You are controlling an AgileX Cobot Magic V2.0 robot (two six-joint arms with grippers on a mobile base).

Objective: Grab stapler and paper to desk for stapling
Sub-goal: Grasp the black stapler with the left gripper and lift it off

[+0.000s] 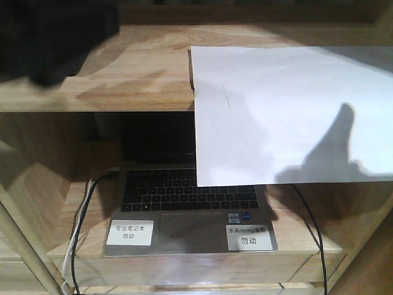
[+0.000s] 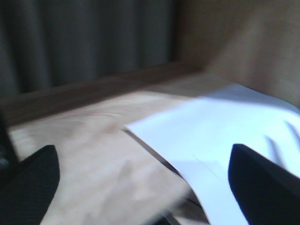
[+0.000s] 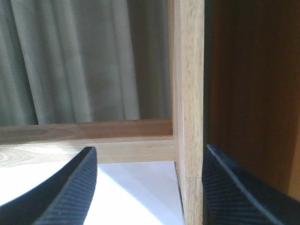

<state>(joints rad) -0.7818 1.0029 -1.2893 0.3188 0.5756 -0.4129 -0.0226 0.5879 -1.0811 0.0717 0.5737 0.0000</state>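
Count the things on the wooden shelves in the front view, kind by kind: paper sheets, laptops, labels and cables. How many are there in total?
Plain white rectangular paper sheet: 1
Grey metal laptop with black keys: 1
Small white printed labels: 2
Thin cables, two at the laptop's left side and one at its right: 3
Total: 7
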